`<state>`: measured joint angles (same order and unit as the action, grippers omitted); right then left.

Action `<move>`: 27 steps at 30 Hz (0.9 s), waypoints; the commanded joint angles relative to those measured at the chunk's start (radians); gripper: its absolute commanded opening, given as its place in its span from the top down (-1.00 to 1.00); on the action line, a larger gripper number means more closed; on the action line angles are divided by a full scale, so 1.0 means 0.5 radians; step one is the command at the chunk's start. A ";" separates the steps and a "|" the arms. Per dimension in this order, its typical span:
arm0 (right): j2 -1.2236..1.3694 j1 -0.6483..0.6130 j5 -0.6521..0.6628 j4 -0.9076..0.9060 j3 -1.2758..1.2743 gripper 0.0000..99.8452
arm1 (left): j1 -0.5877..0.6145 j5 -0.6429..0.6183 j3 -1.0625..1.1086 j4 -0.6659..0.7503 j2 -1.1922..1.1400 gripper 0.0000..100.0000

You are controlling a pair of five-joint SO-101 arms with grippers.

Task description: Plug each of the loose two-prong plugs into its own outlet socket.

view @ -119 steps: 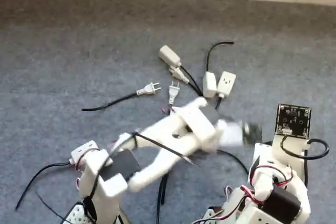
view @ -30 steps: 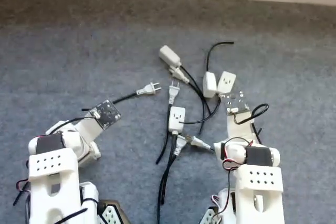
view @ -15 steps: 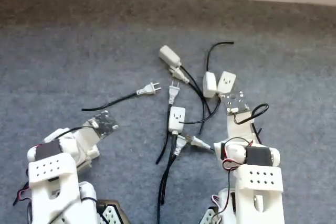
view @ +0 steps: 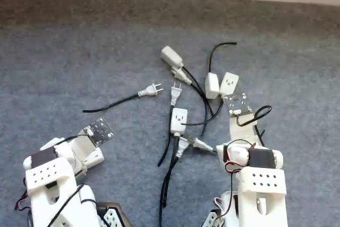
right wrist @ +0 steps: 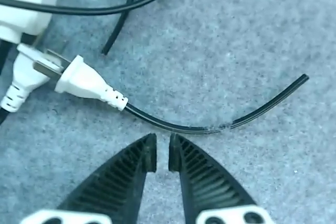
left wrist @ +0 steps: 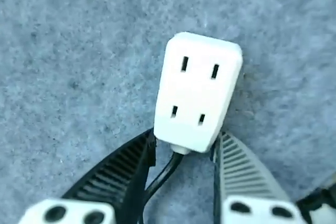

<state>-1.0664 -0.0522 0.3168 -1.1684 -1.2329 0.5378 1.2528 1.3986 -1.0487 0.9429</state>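
A white outlet block [left wrist: 197, 90] with two free sockets lies on the carpet. My left gripper [left wrist: 184, 140] is part open at its cord end, one finger on each side. My left arm [view: 53, 174] is folded at the near left. My right gripper [right wrist: 161, 142] is shut and holds nothing, hovering just short of a loose white plug [right wrist: 86, 82] and its black cord. That plug [view: 201, 143] lies beside another plug [view: 180, 144] below the middle outlet [view: 178, 119]. Two more loose plugs [view: 151, 90] [view: 175, 93] lie farther back.
Grey carpet covers the floor. A far outlet [view: 171, 56] has a plug at its end. Two more outlets [view: 212, 85] [view: 229, 82] sit side by side at the back right. Black cords cross the middle, and one cut cord end [right wrist: 304, 78] lies loose.
Over the last second my left wrist has drawn back toward the near left. Four seconds ago that arm stretched across the middle. The right arm has kept still for the last second.
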 commanded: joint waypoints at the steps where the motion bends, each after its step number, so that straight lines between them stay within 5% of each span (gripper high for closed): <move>1: 0.014 -0.011 -0.009 0.017 0.014 0.87 | -0.130 0.012 0.014 0.012 0.020 0.68; 5: 0.011 -0.011 -0.009 0.057 -0.057 0.87 | -0.207 -0.098 -0.026 0.015 0.020 0.63; 14: 0.005 -0.011 0.052 0.094 -0.127 0.87 | -0.315 -0.107 -0.333 -0.126 0.020 0.90; 22: 0.002 -0.011 0.058 0.094 -0.133 0.87 | -0.655 -0.114 -0.422 -0.199 0.005 0.90; 27: 0.008 -0.011 0.058 0.094 -0.133 0.87 | -0.628 -0.233 -0.422 -0.037 0.005 0.55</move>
<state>-1.0664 -0.0522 0.3353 -1.1347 -1.3050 0.2248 1.1945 1.2252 -1.1331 0.9413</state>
